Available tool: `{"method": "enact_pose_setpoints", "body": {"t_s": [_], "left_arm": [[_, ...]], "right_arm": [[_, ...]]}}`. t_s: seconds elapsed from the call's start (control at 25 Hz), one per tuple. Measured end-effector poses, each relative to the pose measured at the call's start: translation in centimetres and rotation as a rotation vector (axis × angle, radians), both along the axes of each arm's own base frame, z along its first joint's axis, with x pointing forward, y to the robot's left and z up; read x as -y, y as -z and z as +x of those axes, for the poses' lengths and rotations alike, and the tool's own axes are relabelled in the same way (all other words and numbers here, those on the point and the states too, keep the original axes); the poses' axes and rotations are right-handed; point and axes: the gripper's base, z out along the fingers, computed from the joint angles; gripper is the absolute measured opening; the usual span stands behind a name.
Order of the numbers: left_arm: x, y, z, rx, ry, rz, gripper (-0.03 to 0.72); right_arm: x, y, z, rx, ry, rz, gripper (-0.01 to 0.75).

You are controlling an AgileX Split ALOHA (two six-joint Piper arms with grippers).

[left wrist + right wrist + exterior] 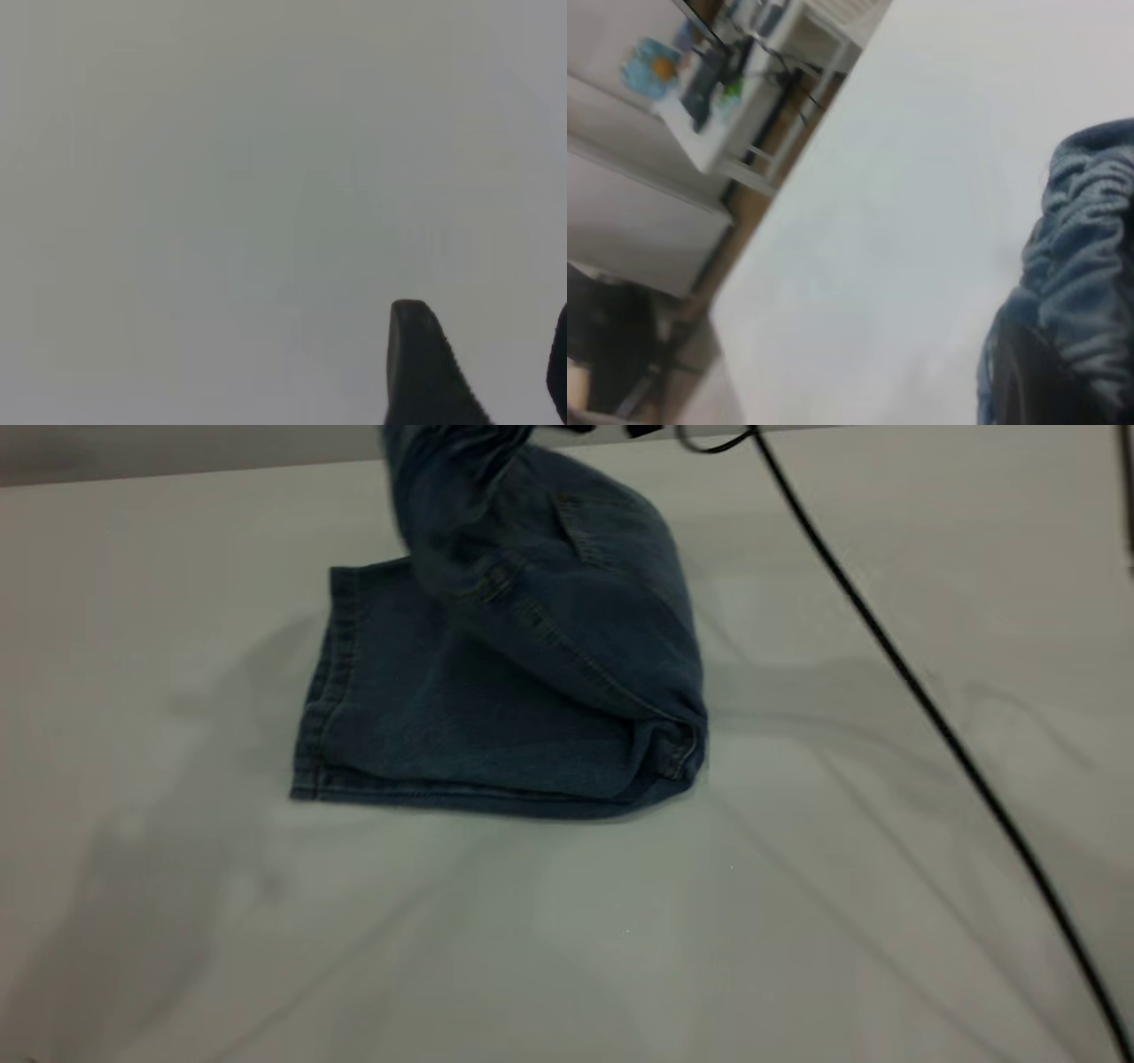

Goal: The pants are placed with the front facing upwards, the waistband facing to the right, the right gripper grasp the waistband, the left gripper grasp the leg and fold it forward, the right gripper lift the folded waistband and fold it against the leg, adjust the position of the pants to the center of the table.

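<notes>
Two end effectors are at work. Left end effector [483, 372]: fingers apart, holding nothing, only bare table [221, 177] beneath it. To its right, the pants [496, 717] lie folded lengthwise on the table, their waistband end lifted off the surface. Right end effector [1036, 381]: closed on the ruffled waistband [1090, 257], which bunches just beside its finger. Likely risk: the bunched denim slipping free before it reaches the leg, leaving a crooked fold.

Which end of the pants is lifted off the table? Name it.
The waistband end, held up by the right gripper; the leg hems lie flat on the table.
</notes>
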Motion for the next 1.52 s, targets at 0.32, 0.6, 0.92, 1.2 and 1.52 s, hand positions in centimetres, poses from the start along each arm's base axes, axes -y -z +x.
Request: {"method": "enact_pose_setpoints", "body": {"t_s": [0.32, 0.6, 0.92, 1.2, 1.52], "left_arm": [[-0.5, -1.7, -1.1, 0.076, -0.008, -0.010, 0.323], [-0.6, -2.3, -1.2, 0.129, -0.021, -0.002, 0.288], [-0.6, -2.4, -1.3, 0.133, -0.025, 0.010, 0.279], [-0.6, -2.4, -1.3, 0.135, -0.024, 0.012, 0.279], [-1.0, -3.5, -2.3, 0.172, -0.025, 0.000, 0.279]], "right_arm": [[-2.7, 1.1, -1.0, 0.089, 0.061, -0.179, 0.052], [-3.2, 2.7, -1.4, 0.051, 0.018, -0.174, 0.064], [-3.8, 4.1, -2.5, -0.029, -0.097, -0.082, 0.252], [-4.0, 3.7, -2.6, -0.043, -0.112, -0.053, 0.487], [-6.1, 1.5, -4.2, -0.109, -0.026, -0.121, 0.489]]}}
